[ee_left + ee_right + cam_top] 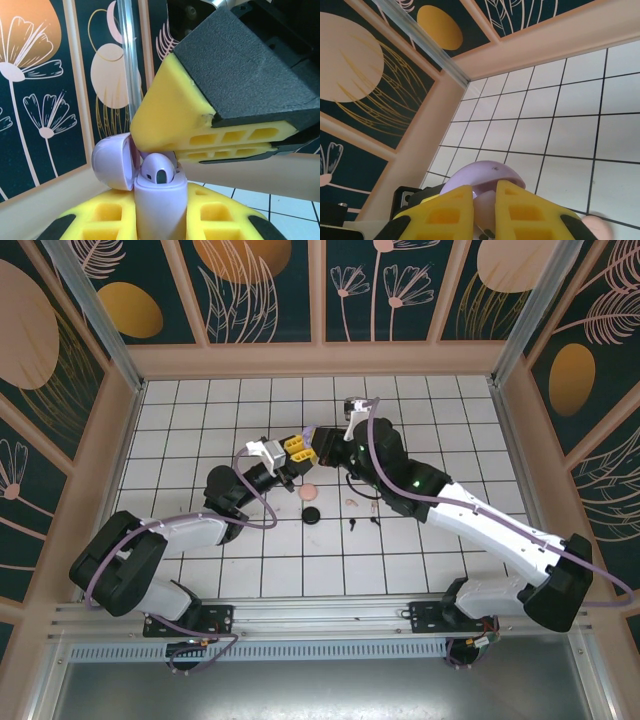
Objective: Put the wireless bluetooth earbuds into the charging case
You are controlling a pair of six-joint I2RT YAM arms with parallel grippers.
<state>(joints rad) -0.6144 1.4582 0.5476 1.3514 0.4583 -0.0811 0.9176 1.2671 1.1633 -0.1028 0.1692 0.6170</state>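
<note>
The left claw [160, 220] clamps an open round lilac plastic charging case [159, 205] while the right claw [155, 146], pinching a tiny lilac earbud [157, 171], seats it; letting go cleanly probably comes next.

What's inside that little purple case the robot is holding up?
One lilac earbud sits in the open lilac case, its rounded top showing. The case wall and the right gripper hide the rest, including any second earbud.

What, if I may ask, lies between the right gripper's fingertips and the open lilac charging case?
A lilac earbud: in the left wrist view its head pokes from the lilac charging case just beneath the right gripper.
</note>
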